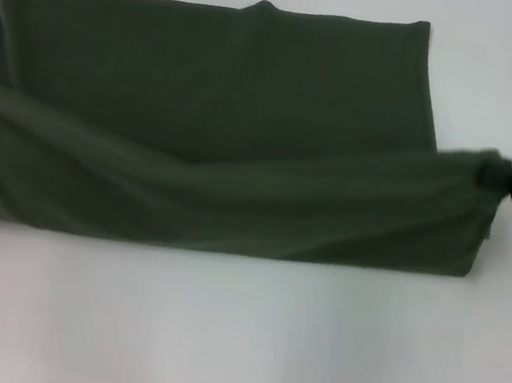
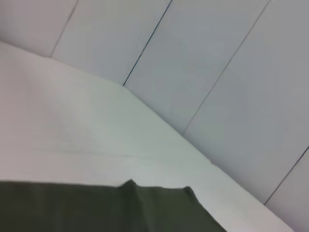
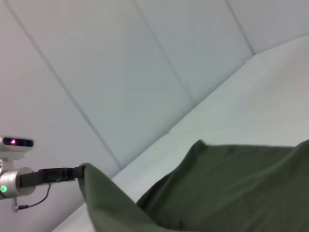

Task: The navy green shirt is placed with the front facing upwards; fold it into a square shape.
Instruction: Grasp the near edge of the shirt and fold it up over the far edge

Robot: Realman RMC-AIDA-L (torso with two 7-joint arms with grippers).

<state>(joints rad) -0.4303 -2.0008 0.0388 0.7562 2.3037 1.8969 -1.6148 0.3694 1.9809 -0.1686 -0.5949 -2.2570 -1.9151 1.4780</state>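
Nearest the robot, the white surface lies bare along its near edge. Beyond that, the shirt lies spread across the middle of the surface, reaching from its left edge almost to its right edge. No lettering shows on it. Its near layer is lifted into a sagging band that hangs between both sides. At the right edge, the right end effector is pinching the bunched corner of that band. The left end effector grips the other end of the band, fingers pressed together on the cloth. The shirt's far part rests flat toward the far edge.
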